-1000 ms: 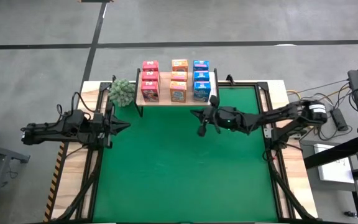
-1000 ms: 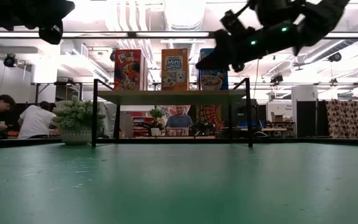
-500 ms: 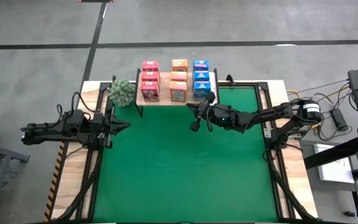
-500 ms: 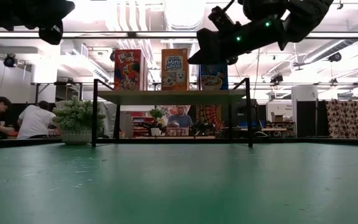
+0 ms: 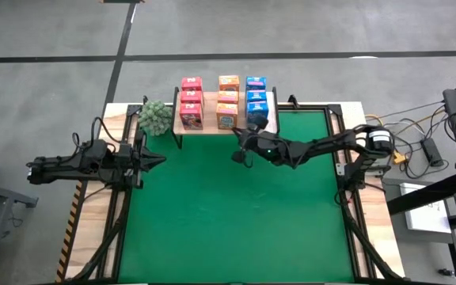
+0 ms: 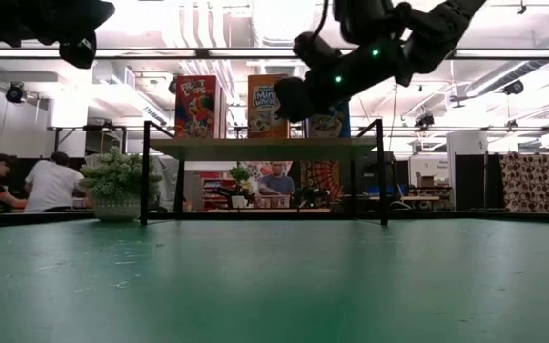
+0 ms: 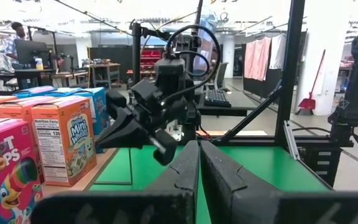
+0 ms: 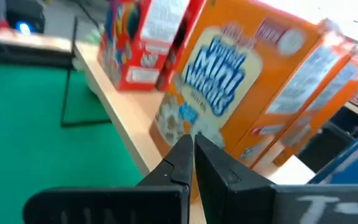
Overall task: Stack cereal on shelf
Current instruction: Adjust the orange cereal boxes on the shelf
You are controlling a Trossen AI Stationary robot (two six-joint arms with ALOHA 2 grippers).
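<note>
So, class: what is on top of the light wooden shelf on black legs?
On the light wooden shelf stand nine small cardboard cereal boxes: a pink-red row, an orange row and a blue row. The right gripper partly covers the front blue box.

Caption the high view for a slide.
Right gripper, shut, hovers before the shelf of nine cereal boxes.

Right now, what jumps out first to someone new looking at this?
Nine cereal boxes in pink-red, orange and blue rows fill the shelf at the table's far edge, a green plant beside it. The right gripper, shut, hangs just before the orange row; the left gripper waits, shut, at the mat's left edge.
</note>
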